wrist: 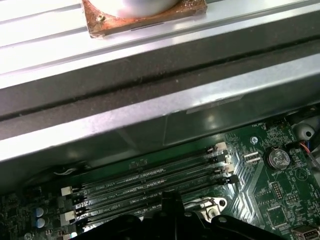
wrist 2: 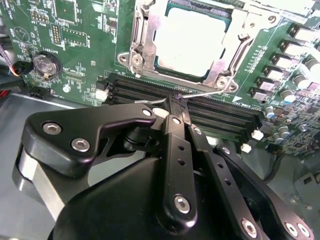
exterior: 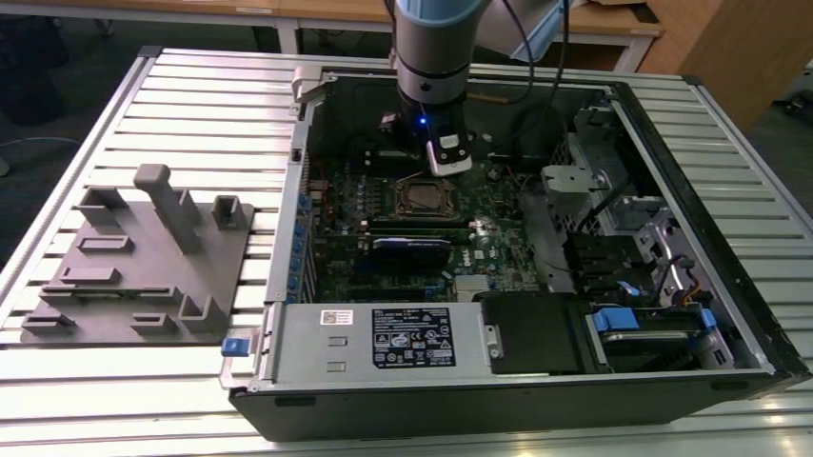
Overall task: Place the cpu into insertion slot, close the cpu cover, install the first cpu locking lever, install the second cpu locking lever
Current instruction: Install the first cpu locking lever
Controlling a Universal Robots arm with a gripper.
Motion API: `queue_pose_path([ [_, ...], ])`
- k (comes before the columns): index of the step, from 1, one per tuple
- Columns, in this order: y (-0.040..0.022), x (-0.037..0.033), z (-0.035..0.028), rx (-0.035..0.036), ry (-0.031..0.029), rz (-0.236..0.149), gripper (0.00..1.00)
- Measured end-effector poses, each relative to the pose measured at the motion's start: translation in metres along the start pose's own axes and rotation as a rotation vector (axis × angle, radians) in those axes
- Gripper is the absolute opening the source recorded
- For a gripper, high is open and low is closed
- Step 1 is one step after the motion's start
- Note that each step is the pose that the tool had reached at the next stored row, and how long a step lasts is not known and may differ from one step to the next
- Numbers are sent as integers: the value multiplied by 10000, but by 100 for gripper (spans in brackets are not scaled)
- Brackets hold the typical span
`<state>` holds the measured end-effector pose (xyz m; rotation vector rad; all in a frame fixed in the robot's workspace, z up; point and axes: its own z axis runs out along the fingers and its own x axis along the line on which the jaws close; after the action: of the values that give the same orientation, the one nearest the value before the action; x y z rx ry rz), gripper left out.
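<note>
The cpu (wrist 2: pixel 192 42), a square chip with a silver top, lies in the insertion slot (exterior: pixel 426 196) on the green board. The cpu cover (wrist 2: pixel 143 47), a silver metal frame, lies flat around it. A thin wire locking lever (wrist 2: pixel 212 91) runs along the socket's edge beside the memory slots. My gripper (wrist 2: pixel 177 100) is shut, and its black fingertips meet right at that lever. In the exterior view the gripper (exterior: pixel 445 164) hangs just behind the socket, inside the open computer case. The first wrist view shows the gripper tip (wrist: pixel 171 197) over the memory slots.
Long black memory slots (wrist 2: pixel 220 112) lie between the gripper and the socket. A coin battery (wrist 2: pixel 45 65) sits on the board. The case wall (wrist: pixel 150 115) rises close behind. A power supply (exterior: pixel 381 338) and drive bays (exterior: pixel 635 248) crowd the case. A grey fixture plate (exterior: pixel 140 257) sits at the exterior view's left.
</note>
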<state>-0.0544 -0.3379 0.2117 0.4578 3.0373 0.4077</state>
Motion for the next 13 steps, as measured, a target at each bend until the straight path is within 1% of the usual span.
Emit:
queue_pose_path([
  [1, 3, 0, 4, 49, -14, -4, 11],
  [2, 6, 1, 7, 68, -18, -6, 11],
  [5, 18, -7, 12, 71, -16, -5, 11],
  [13, 39, -70, 19, 76, -9, -3, 11],
])
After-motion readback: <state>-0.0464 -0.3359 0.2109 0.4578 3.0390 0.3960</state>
